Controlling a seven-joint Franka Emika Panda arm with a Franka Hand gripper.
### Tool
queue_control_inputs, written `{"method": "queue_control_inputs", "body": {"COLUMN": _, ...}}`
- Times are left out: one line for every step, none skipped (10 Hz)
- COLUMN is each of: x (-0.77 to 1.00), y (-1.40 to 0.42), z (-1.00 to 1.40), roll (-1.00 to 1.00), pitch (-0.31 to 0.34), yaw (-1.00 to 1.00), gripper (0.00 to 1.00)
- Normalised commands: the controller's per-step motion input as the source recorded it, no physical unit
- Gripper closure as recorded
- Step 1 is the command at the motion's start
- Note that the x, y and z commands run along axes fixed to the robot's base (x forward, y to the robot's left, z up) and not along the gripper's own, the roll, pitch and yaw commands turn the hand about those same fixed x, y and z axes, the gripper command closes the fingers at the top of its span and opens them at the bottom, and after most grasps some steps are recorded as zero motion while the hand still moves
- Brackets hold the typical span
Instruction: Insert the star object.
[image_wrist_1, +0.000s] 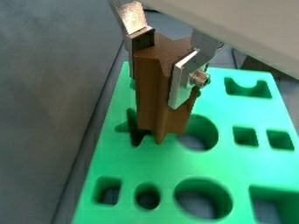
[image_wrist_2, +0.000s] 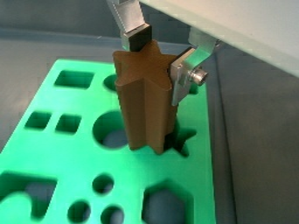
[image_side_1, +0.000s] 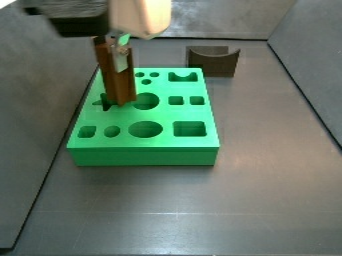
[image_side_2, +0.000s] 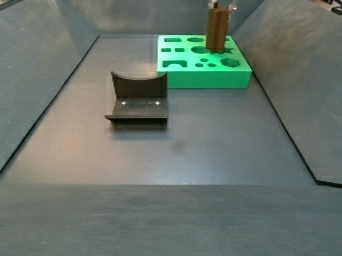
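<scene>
The star object hangs straight down from the gripper, with its bottom tip at the star-shaped hole in the green block. I think the tip has not gone in yet. To do this step well, the points of the peg should line up with the points of the hole. Then push slowly and straight down, with no leaning, so it does not jam.

The gripper is squeezed tight on the top part of the star object, one finger on each side. It sits just to one side of the hole. Below it, the other holes are empty. The squat brown block sits on the counter, well away from the gripper.
</scene>
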Motion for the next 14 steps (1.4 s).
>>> {"method": "queue_control_inputs", "body": {"x": -0.70, "y": -0.13, "z": 0.00, "roll": 0.14, "pitch": 0.000, "yaw": -0.27, "gripper": 1.00}}
{"method": "queue_control_inputs", "body": {"x": -0.79, "y": 0.00, "z": 0.00, "roll": 0.09, "pitch": -0.019, "yaw": -0.21, "gripper": 1.00}}
{"method": "queue_control_inputs", "body": {"x": -0.65, "y": 0.11, "z": -0.10, "roll": 0.02, "pitch": -0.024, "yaw": -0.14, "gripper": 1.00}}
{"method": "queue_control_inputs", "body": {"x": 0.00, "y": 0.09, "z": -0.16, "roll": 0.00, "pitch": 0.000, "yaw": -0.11, "gripper": 1.00}}
{"method": "queue_control_inputs", "body": {"x": 0.31, "y": 0.00, "z": -0.33, "roll": 0.00, "pitch": 0.000, "yaw": -0.12, "gripper": 1.00}}
{"method": "queue_control_inputs", "body": {"x": 0.38, "y": 0.00, "z": -0.33, "roll": -0.01, "pitch": 0.000, "yaw": -0.12, "gripper": 1.00}}
{"method": "queue_control_inputs", "body": {"x": 0.40, "y": 0.00, "z": -0.31, "roll": -0.04, "pitch": 0.000, "yaw": -0.13, "gripper": 1.00}}
{"method": "queue_control_inputs", "body": {"x": 0.35, "y": 0.00, "z": -0.36, "roll": -0.01, "pitch": 0.000, "yaw": -0.08, "gripper": 1.00}}
{"method": "queue_control_inputs", "body": {"x": 0.33, "y": 0.02, "z": -0.47, "roll": 0.00, "pitch": 0.010, "yaw": 0.00, "gripper": 1.00}}
{"method": "queue_control_inputs", "body": {"x": 0.28, "y": 0.08, "z": -0.66, "roll": 0.03, "pitch": 0.000, "yaw": 0.06, "gripper": 1.00}}
{"method": "queue_control_inputs", "body": {"x": 0.02, "y": 0.14, "z": -0.86, "roll": 0.04, "pitch": -0.084, "yaw": 0.24, "gripper": 1.00}}
{"method": "queue_control_inputs", "body": {"x": -0.16, "y": 0.11, "z": -0.84, "roll": 0.05, "pitch": -0.201, "yaw": 0.49, "gripper": 1.00}}
{"method": "queue_control_inputs", "body": {"x": -0.07, "y": 0.01, "z": -0.75, "roll": 0.00, "pitch": -0.210, "yaw": 0.63, "gripper": 1.00}}
{"method": "queue_control_inputs", "body": {"x": 0.00, "y": 0.00, "z": -0.75, "roll": -0.01, "pitch": -0.204, "yaw": 0.62, "gripper": 1.00}}
